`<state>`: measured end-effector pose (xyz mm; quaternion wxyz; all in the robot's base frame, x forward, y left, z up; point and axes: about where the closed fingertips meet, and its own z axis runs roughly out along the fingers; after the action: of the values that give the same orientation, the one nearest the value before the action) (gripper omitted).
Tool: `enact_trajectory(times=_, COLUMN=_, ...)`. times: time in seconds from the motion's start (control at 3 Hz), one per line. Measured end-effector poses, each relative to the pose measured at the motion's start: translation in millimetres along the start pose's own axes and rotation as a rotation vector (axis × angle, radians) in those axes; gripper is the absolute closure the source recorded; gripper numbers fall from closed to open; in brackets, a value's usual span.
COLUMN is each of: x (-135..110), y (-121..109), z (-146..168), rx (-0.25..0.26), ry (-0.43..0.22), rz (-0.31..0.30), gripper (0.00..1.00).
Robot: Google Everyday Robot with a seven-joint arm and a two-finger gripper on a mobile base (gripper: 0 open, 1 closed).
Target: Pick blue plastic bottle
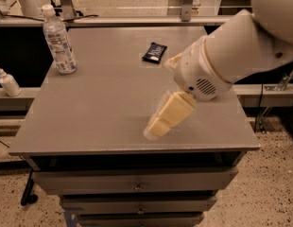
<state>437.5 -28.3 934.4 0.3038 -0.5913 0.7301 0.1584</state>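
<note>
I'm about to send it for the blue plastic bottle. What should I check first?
1. Blue plastic bottle upright, capped, at the far left corner of the table: ok.
2. Hand open and empty: ok.
3. Hand at the bottle: not ok; it hangs over the table's near middle, far to the right.
4. Table surface between hand and bottle bare: ok.
5. Dark packet off that line, farther back: ok.
</note>
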Motion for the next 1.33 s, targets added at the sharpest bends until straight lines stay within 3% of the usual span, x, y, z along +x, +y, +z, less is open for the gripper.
enact_trajectory(times=0.33, x=-28, y=-8, z=48, rx=-0.012, ry=-0.124, rz=0.039, gripper=0.0)
enact_trajectory(times=0.67, x=-38, y=-22, z=48, rx=0.043, ry=-0.162, rz=0.045, gripper=0.0)
enact_trajectory(times=1.0, x=-38, y=-21, z=48, rx=0.042, ry=-0.161, rz=0.044, gripper=0.0)
enact_trajectory(times=1.33, x=-42, y=-29, z=60, rx=0.069, ry=-0.206, rz=0.048, gripper=0.0)
